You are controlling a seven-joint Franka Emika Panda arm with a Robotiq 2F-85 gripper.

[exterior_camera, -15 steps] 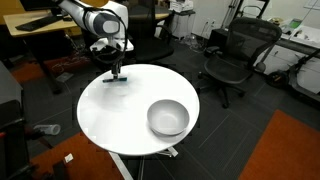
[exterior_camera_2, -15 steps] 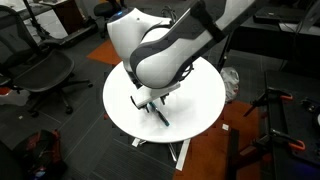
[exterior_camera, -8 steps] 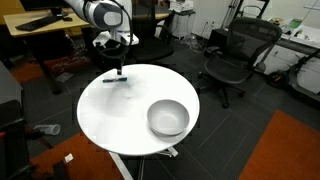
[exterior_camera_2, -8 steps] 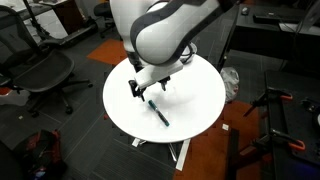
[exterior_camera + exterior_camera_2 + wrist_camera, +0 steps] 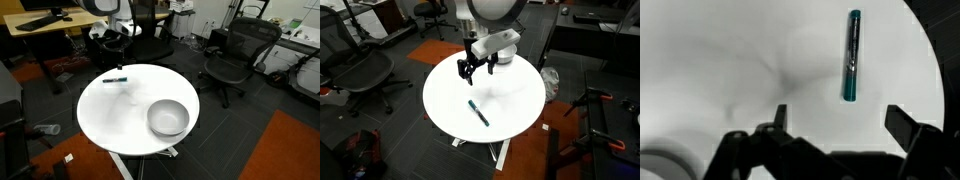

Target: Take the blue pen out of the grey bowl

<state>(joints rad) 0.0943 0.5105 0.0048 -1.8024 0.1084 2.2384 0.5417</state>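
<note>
While the gripper [image 5: 477,71] hangs in the air above the round white table [image 5: 108,116], its two dark fingers [image 5: 903,124] are spread wide with nothing between them. The blue pen [image 5: 115,80] lies flat on the bare tabletop, outside the grey bowl [image 5: 168,118] and well apart from it. The pen is near the table's rim on the arm's side, and the bowl sits close to the opposite edge, with open white surface between the two. In the wrist view the pen [image 5: 852,56] lies just inside the curved table edge, with dark floor beyond it. It lies ahead of the open fingers and touches neither one. It is a slim, short teal-blue stick, darker toward one end. In an exterior view the pen [image 5: 478,112] lies at a slant below the raised gripper, with clear air between them. A black office chair [image 5: 236,55] stands off from the table, and another chair [image 5: 365,75] sits apart on the dark floor.
</note>
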